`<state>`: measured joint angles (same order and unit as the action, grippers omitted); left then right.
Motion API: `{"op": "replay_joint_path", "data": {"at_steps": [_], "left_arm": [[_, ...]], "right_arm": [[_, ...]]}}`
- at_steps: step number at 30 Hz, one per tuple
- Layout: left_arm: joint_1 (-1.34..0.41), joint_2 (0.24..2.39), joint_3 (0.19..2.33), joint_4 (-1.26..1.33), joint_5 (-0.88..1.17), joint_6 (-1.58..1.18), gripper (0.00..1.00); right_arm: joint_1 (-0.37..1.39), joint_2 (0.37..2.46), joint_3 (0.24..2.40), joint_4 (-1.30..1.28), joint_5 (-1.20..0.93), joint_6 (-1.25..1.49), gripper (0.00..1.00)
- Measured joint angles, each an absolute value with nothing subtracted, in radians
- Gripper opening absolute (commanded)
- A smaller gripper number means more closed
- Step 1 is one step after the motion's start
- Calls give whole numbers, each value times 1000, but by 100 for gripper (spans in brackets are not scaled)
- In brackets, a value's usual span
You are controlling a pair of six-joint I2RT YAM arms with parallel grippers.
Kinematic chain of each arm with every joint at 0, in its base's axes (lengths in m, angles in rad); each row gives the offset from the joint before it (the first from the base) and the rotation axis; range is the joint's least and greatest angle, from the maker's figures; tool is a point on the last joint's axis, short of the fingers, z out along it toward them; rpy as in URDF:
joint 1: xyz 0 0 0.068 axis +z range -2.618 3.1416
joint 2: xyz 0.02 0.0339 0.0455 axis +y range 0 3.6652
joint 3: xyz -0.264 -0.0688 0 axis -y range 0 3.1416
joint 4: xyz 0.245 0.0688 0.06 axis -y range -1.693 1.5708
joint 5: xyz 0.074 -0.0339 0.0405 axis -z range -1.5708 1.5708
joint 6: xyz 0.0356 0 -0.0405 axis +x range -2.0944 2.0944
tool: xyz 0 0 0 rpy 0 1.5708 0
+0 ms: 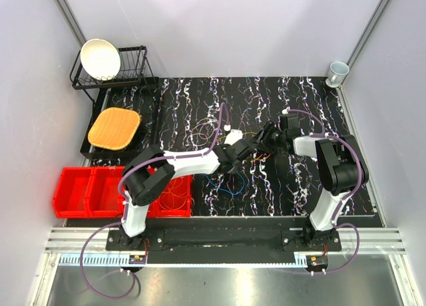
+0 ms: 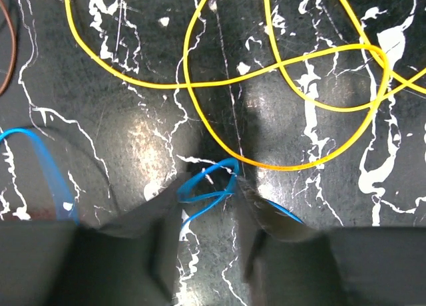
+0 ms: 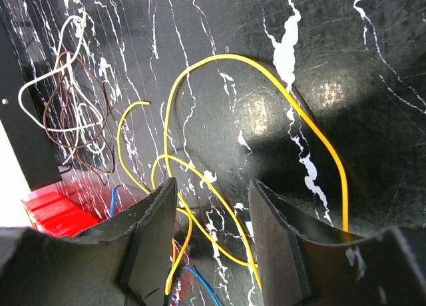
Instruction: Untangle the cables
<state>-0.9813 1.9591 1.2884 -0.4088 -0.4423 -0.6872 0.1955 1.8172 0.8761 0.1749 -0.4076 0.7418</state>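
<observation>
The cables lie tangled mid-mat [image 1: 226,179] between the two grippers. In the left wrist view, yellow cable loops [image 2: 293,73] cross the mat ahead. A small blue cable loop [image 2: 200,194] lies between the tips of my closing left gripper [image 2: 212,183], touching the right fingertip [image 2: 256,199]. My right gripper [image 3: 213,183] is open just above the mat, with a yellow cable [image 3: 219,219] running between its fingers. White and brown cables [image 3: 66,113] are bundled further off. From above, the left gripper [image 1: 245,150] and right gripper [image 1: 264,141] nearly meet.
Red bins [image 1: 86,189] stand at the left front, one holding an orange cable coil [image 1: 174,198]. A dish rack with a white bowl [image 1: 100,56] and a woven orange mat [image 1: 114,128] are at the back left. A cup [image 1: 337,72] stands at the back right.
</observation>
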Motion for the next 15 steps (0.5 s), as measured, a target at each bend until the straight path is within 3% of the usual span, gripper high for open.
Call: {"op": "replay_joint_path", "data": {"at_steps": [1,4,15], "left_arm": [[-981,1959,1288,-405,-442,-691,14],[-981,1959,1287,-395,-443,-699,0],[-981,1906,1287,-437,-447,-699,0]], "right_arm": [[196,1817,877,175,-407,742,53],[196,1818,877,175,-408,742,53],[196,1819,877,175,-410,742,53]]}}
